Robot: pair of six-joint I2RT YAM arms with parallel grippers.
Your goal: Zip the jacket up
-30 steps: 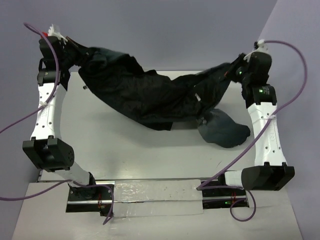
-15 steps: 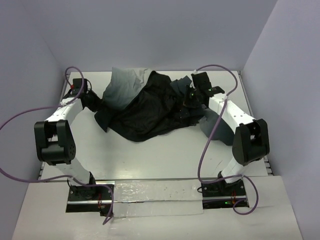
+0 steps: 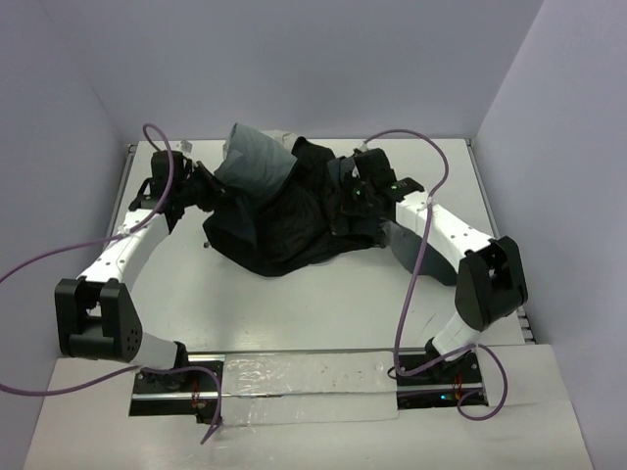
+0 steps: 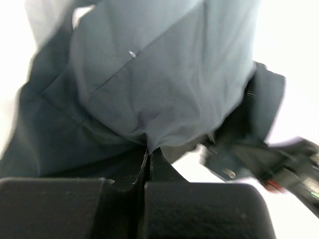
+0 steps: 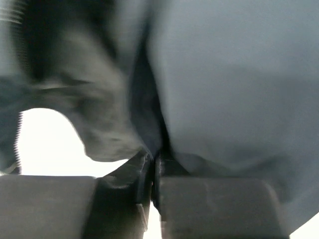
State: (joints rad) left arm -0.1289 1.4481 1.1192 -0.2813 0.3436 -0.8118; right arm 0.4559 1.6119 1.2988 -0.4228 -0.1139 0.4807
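The jacket (image 3: 284, 215) lies bunched on the far middle of the table, black lining up, with a light grey fold (image 3: 253, 162) at its back left. My left gripper (image 3: 204, 188) is at the jacket's left edge. In the left wrist view it (image 4: 148, 152) is shut, pinching grey fabric (image 4: 164, 74) at its tips. My right gripper (image 3: 355, 196) is held above the jacket's right side. Its jaws (image 5: 156, 154) stand almost together with a fold of grey shell (image 5: 234, 84) caught at the tips. Zipper teeth (image 5: 17, 134) show blurred at the left.
Lilac walls close in the white table (image 3: 294, 304) on the left, back and right. Purple cables (image 3: 411, 284) loop off both arms. The right arm's elbow (image 3: 490, 284) and the left arm's elbow (image 3: 93, 318) stand near the front corners.
A second ago both arms held the jacket stretched high between them. They have come down and inward, and the jacket now lies crumpled on the table. The right jaws have parted slightly.
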